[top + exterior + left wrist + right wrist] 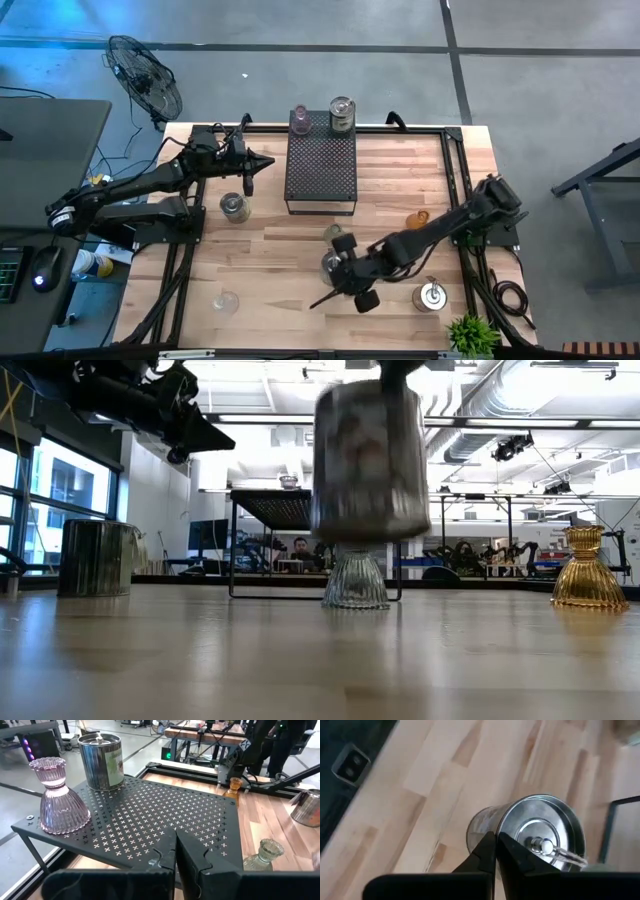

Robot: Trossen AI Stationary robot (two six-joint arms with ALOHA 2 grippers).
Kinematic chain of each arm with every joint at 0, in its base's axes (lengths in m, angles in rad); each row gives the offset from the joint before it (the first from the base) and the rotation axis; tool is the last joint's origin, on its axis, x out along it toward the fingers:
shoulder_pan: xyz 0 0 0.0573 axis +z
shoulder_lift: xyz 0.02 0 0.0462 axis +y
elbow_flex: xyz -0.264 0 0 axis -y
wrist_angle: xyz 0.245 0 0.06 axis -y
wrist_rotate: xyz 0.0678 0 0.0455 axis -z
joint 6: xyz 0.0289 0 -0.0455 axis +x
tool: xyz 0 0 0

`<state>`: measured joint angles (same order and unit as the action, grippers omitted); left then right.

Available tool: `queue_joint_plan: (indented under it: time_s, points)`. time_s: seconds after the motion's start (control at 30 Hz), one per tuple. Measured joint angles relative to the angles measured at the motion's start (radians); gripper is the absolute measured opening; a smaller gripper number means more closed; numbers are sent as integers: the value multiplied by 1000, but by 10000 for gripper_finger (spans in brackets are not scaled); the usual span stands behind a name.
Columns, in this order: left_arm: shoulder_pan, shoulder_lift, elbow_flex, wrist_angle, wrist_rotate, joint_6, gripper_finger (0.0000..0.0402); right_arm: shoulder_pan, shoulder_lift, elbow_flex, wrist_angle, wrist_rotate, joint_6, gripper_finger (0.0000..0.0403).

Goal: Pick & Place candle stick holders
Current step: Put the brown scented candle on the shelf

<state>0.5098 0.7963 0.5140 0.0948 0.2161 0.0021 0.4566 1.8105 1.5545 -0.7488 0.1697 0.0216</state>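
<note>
Right claw point(496, 844): fingers pressed together, pinched on the near wall of a silvery tin holder point(540, 837). As far as I could see, one fingertip sat at its rim.
Silvery tin holder: carried clear of the table point(280, 270), toward the front and right of centre. From table height its base hung above the wood.
Left claw point(175, 855): fingers together, holding nothing and touching nothing. It hovered at the left edge of the black perforated box point(165, 815).
On the box: a pinkish holder point(56, 797) and a second silvery tin point(102, 760) stood upright, side by side at the far end.
Clear glass holder point(333, 232): upright on the table, just behind the carried tin and apart from it.
Amber holder point(418, 218): upright on the wood near the right arm.
Other holders: a third tin point(235, 207) stood left of the box, a fourth tin point(432, 296) by the front right corner, and another clear glass one point(226, 300) at the front left, all well apart.
</note>
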Motion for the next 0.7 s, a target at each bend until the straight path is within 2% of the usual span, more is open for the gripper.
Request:
queue_joint_plan:
  time_s: [0.33, 0.5, 0.7]
  points:
    - [0, 0, 0, 9, 0, 0, 1, -121, -195, 1, -32, 23, -53, 1]
    - [0, 0, 0, 9, 0, 0, 1, -291, -241, 1, -60, 22, -161, 1]
    - [0, 0, 0, 9, 0, 0, 1, -532, -246, 1, -82, -74, -330, 1]
